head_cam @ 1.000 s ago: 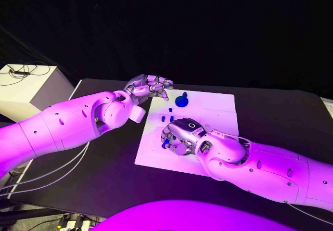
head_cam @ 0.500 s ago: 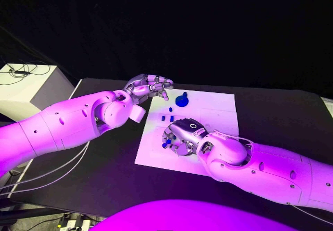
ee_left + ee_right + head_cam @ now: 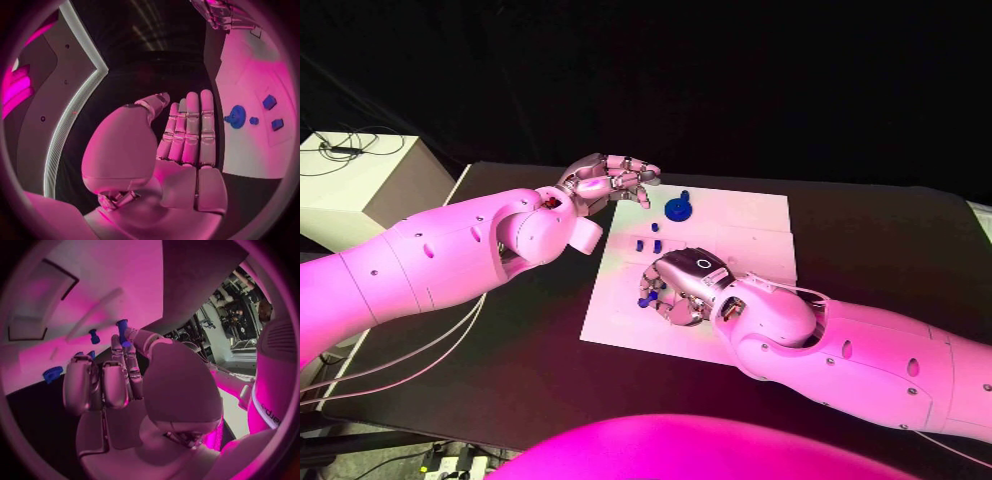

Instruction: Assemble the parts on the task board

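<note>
R hand [image 3: 678, 287] mid-frame pinches blue part [image 3: 122, 328] over task board [image 3: 747, 225]; L hand [image 3: 610, 180] upper-centre, fingers straight, together, empty.

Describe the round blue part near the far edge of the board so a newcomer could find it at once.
Start at the white task board in the middle of the black table. Near its far edge, just beyond the left hand, sits the round blue part. It is disc-shaped and bigger than the small blue pieces nearby.

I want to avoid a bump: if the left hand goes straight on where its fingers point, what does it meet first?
Probably nothing near: the silver left hand points beyond the white task board, toward dark table; the round blue part lies beside that line. Depth is unclear.
</note>
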You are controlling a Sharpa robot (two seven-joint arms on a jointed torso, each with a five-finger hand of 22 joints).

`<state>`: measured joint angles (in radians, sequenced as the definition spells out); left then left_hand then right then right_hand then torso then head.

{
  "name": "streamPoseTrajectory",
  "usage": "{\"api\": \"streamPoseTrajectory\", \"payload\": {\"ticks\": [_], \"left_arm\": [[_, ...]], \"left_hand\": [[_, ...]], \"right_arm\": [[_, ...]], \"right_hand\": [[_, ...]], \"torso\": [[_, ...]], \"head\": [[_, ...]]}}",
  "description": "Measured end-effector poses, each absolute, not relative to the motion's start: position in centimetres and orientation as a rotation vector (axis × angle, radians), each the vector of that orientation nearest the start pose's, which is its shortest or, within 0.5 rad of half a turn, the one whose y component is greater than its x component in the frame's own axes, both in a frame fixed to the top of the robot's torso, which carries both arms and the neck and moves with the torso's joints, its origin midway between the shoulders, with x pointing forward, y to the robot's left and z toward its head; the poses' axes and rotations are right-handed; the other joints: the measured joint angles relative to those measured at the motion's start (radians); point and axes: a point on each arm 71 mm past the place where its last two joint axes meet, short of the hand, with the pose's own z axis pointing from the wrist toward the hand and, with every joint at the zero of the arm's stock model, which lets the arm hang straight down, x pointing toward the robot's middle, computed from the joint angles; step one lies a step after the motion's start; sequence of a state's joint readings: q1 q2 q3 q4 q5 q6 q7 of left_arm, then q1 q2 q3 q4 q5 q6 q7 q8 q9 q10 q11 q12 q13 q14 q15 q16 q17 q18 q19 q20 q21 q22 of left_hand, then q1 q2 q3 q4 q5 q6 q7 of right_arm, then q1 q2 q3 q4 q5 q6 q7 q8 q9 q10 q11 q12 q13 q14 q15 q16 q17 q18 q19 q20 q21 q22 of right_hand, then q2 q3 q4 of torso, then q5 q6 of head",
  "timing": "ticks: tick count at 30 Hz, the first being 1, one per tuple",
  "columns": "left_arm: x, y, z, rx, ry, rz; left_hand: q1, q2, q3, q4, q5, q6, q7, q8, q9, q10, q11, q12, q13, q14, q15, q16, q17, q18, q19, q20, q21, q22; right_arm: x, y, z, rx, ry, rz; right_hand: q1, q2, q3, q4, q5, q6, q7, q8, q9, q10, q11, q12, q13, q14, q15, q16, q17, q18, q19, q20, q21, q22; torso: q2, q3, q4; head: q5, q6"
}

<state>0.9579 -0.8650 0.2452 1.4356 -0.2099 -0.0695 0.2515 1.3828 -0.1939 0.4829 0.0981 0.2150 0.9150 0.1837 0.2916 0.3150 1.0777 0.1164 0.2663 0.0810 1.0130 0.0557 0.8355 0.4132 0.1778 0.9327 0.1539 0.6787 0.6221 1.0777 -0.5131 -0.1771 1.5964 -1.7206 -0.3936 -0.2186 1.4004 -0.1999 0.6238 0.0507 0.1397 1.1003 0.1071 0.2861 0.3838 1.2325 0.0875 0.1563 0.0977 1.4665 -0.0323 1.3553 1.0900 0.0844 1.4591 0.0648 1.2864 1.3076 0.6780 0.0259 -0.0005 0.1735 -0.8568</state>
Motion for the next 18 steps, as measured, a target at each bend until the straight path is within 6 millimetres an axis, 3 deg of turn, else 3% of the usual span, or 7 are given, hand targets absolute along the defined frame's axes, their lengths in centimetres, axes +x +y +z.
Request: {"api": "streamPoseTrajectory", "payload": {"ticks": [7,11,15,18], "left_arm": [[49.1,24.1,-20.6,-1.088,1.544,-1.605],[49.1,24.1,-20.6,-1.088,1.545,-1.605],[49.0,24.1,-20.6,-1.088,1.545,-1.605],[49.0,24.1,-20.6,-1.088,1.545,-1.606]], "left_hand": [[0.000,0.000,0.000,0.000,0.000,0.000,0.000,0.000,0.000,0.000,0.000,0.000,0.000,0.000,0.000,0.000,0.000,0.000,0.000,0.000,0.000,0.000],[0.000,0.000,0.000,0.000,0.000,0.000,0.000,0.000,0.000,0.000,0.000,0.000,0.000,0.000,0.000,0.000,0.000,0.000,0.000,0.000,0.000,0.000],[0.000,0.000,0.000,0.000,0.000,0.000,0.000,0.000,0.000,0.000,0.000,0.000,0.000,0.000,0.000,0.000,0.000,0.000,0.000,0.000,0.000,0.000],[0.000,0.000,0.000,0.000,0.000,0.000,0.000,0.000,0.000,0.000,0.000,0.000,0.000,0.000,0.000,0.000,0.000,0.000,0.000,0.000,0.000,0.000]], "right_arm": [[38.7,-1.8,-25.5,-0.506,1.648,0.882],[38.7,-1.5,-25.5,-0.512,1.651,0.878],[38.8,-1.1,-25.5,-0.521,1.657,0.870],[38.8,-0.9,-25.5,-0.529,1.660,0.864]], "right_hand": [[0.000,0.000,0.000,0.000,0.000,-0.004,0.006,0.000,0.002,0.000,0.000,0.000,0.000,0.000,0.000,-0.002,-0.009,0.000,0.000,0.000,-0.007,0.000],[-0.002,0.001,0.001,-0.002,0.002,-0.022,0.021,-0.005,0.007,0.000,0.000,-0.017,0.033,0.000,0.000,-0.006,-0.015,0.000,-0.004,0.004,-0.012,-0.003],[-0.011,0.010,0.001,-0.002,0.007,-0.038,0.023,-0.010,0.008,-0.004,-0.004,-0.027,0.040,0.000,0.000,-0.006,-0.020,0.000,-0.007,0.007,-0.022,-0.010],[-0.022,0.005,0.001,-0.002,0.008,-0.044,0.023,-0.015,0.008,-0.004,-0.004,-0.030,0.040,-0.003,0.004,-0.006,-0.023,0.000,-0.011,0.011,-0.027,-0.012]], "torso": [[0.000,0.0001,-0.0007],[0.000,-0.0001,-0.0007],[0.000,-0.0006,-0.0006],[0.000,-0.0015,-0.0003]], "head": [[-0.001,0.000],[-0.004,0.001],[-0.006,0.002],[-0.008,0.002]]}}
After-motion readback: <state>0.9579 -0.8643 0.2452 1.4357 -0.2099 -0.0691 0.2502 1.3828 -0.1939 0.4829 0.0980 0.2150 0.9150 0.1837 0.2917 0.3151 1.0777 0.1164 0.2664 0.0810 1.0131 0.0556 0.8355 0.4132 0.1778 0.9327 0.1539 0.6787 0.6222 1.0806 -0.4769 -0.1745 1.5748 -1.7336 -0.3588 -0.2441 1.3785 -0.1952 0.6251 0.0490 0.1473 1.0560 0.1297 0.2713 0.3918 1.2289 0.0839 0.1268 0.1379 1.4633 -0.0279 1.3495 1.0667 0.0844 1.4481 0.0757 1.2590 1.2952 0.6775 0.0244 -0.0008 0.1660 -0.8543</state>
